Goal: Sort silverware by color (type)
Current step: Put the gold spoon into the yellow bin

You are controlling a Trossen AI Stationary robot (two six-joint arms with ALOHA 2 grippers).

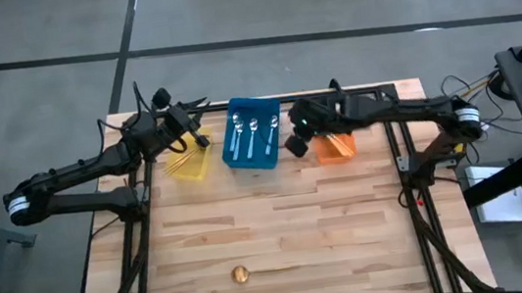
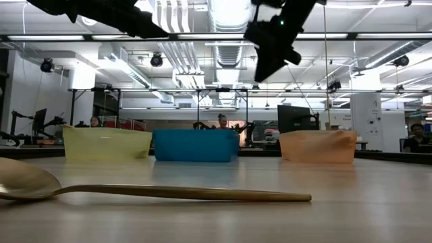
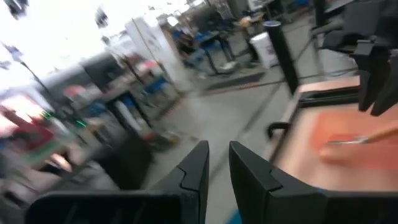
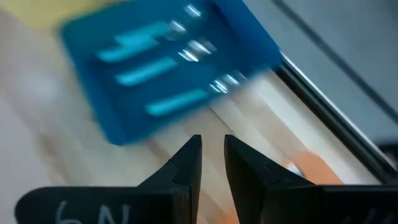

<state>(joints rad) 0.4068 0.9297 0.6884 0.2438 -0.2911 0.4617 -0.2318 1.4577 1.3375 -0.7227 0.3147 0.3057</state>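
A single all-gold spoon (image 1: 241, 274) lies flat on the table near its near edge; in the low view this spoon (image 2: 155, 192) fills the foreground. Four blue-handled spoons (image 1: 251, 136) lie in the blue bin (image 1: 243, 160), also seen as spoons (image 4: 168, 68) in the right wrist view. Gold spoons (image 1: 182, 159) lie in the yellow bin (image 1: 192, 170). Gold-handled spoons lie in the orange bin (image 1: 335, 148). My left gripper (image 1: 197, 134) hangs over the yellow bin, narrowly open (image 3: 217, 163) and empty. My right gripper (image 1: 296, 144) hangs between the blue and orange bins, narrowly open (image 4: 212, 155) and empty.
The three bins stand in a row along the table's far edge: yellow (image 2: 106, 143), blue (image 2: 196, 145), orange (image 2: 317, 146). Both arms are raised above them. The wooden top (image 1: 349, 225) between the bins and the gold spoon is bare. People show in the room behind.
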